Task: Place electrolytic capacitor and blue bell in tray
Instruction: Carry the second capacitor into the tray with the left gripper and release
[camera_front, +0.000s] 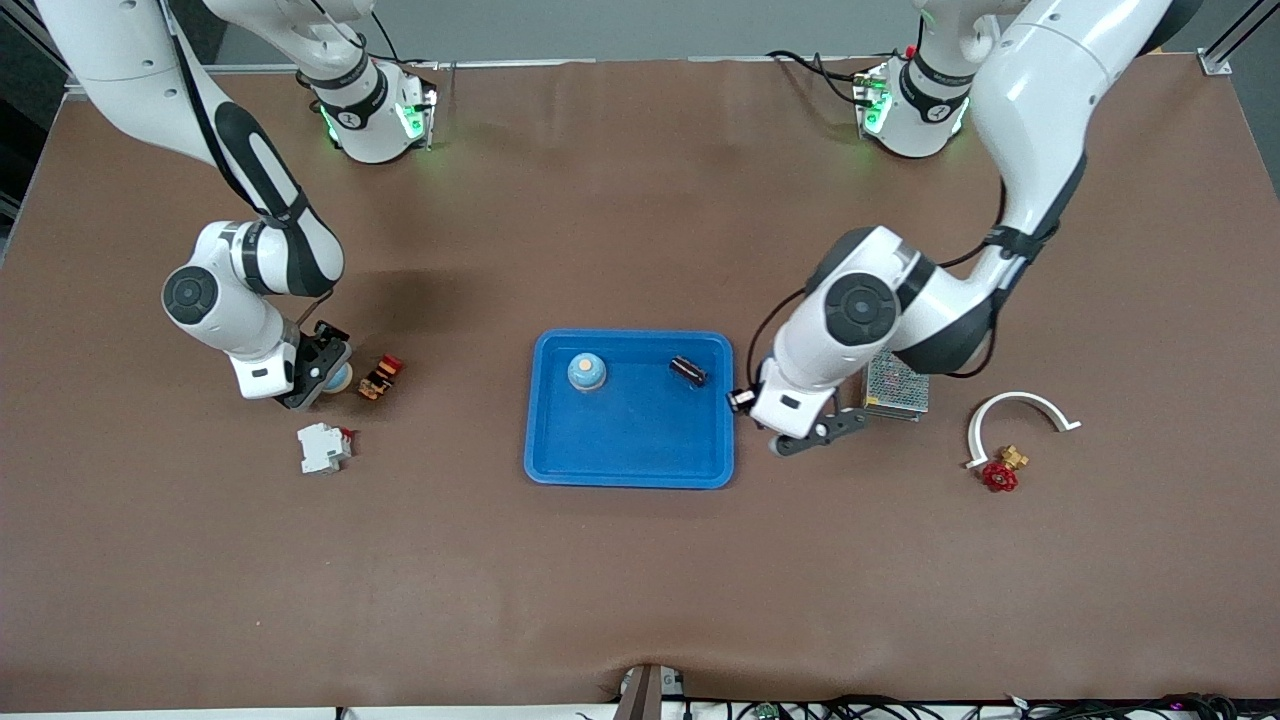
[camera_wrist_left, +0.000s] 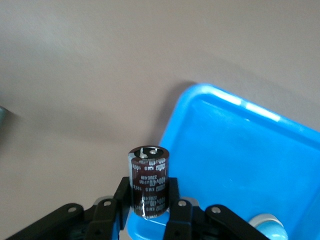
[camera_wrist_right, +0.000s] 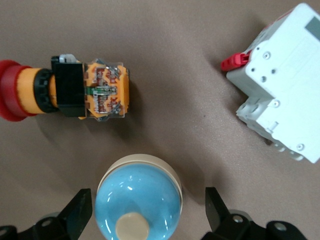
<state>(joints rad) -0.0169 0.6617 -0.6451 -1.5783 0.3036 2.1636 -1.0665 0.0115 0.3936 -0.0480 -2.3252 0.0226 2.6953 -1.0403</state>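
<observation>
Capacitor: the electrolytic capacitor (camera_wrist_left: 149, 182) is sitting between the fingers of the left gripper (camera_front: 742, 400), which are pressing on its two sides and seem to be clamping it.
Position of it: it is hanging over the rim of the tray (camera_front: 640, 432) at the left arm's end, partly over the table.
Axis of it: its long axis is running across the fingers, roughly level, with the terminal end pointing out sideways.
Relation that matters: the tray floor is lying just inward from the held part, so I judge a short move toward the tray's middle is enough before letting go.
Bell: the blue bell (camera_wrist_right: 139, 205) is standing upright on the table toward the right arm's end, beside the emergency stop button (camera_wrist_right: 65, 95) and farther from the front camera than the circuit breaker (camera_wrist_right: 280, 85).
Right gripper: the right gripper (camera_wrist_right: 147, 197) is hovering low around the bell, fingers wide apart, one on each side, holding nothing.
Axis of the bell: it is round, button pointing up, so no side is better for closing.
Already in tray: a second blue bell (camera_front: 586, 372) and a dark cylinder (camera_front: 687, 370), probably another capacitor, are lying there.
</observation>
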